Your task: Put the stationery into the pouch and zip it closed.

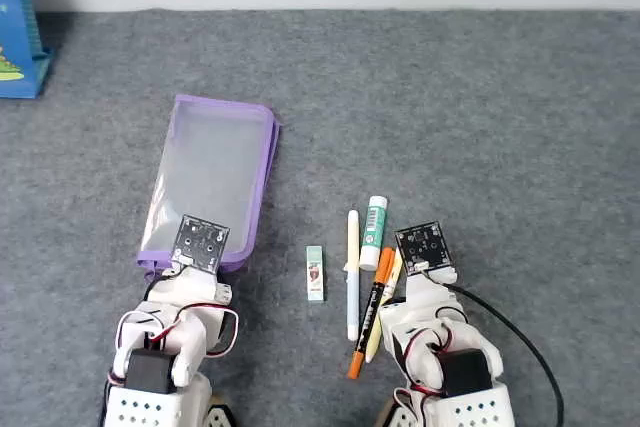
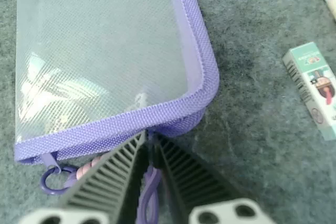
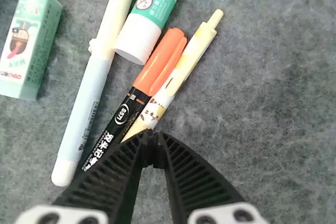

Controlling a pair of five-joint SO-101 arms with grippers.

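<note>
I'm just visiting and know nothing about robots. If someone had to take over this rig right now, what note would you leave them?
Left tool: shut, tips at the near end of the pouch, by its zip pull.
Right tool: shut, holding nothing, over the orange marker and cream pen.
Things: the eraser, long pale pen, glue stick, marker and cream pen lie on the mat beside the pouch.
Done: nothing is in the pouch.
Left: load all five, then zip it closed.

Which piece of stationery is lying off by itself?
The small mint-green eraser: it lies alone between the purple pouch and the pens and glue stick, which are bunched together.
</note>
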